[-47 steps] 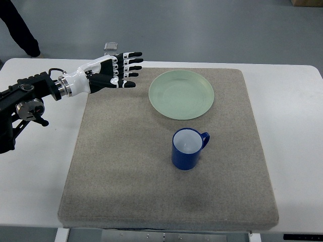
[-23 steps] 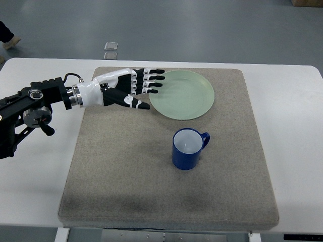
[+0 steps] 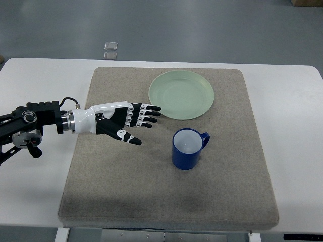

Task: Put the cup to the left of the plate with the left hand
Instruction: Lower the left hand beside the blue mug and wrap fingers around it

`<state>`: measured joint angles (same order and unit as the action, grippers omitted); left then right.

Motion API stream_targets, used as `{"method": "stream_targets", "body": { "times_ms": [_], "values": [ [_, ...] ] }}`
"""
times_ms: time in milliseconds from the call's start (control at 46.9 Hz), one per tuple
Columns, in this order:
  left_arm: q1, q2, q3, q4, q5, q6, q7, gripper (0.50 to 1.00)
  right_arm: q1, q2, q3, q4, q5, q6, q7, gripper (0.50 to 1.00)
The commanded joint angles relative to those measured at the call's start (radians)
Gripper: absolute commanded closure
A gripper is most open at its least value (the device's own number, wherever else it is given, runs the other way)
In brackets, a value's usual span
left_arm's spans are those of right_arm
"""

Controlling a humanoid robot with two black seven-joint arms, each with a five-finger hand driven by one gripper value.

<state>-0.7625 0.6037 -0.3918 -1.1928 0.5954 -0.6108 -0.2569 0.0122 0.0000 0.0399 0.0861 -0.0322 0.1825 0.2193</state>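
Left hand (image 3: 122,124) over grey mat (image 3: 166,191), fingers spread flat, holding nothing. Blue cup (image 3: 187,148) upright on mat, below green plate (image 3: 181,94), right of hand, apart. No readable writing anywhere.

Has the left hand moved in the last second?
Yes. The left hand dropped from beside the plate's left edge toward the cup.

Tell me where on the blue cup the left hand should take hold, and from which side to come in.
Probably grip the blue cup around its body, coming from its left. It stands upright with the handle pointing right, away from the left hand, so the smooth round wall faces the open fingers and nothing lies between.
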Motion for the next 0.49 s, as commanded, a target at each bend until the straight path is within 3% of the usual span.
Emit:
{"method": "stream_targets", "body": {
  "times_ms": [0,469],
  "values": [
    [0.006,-0.002,-0.002,-0.011,0.01,0.0,-0.002,0.508,0.0,0.0,0.0,0.001,0.0,0.0,0.0,0.568],
    [0.006,-0.097,-0.01,0.004,0.107,0.0,-0.035,0.51,0.0,0.0,0.0,0.001,0.0,0.0,0.0,0.568]
  ]
}}
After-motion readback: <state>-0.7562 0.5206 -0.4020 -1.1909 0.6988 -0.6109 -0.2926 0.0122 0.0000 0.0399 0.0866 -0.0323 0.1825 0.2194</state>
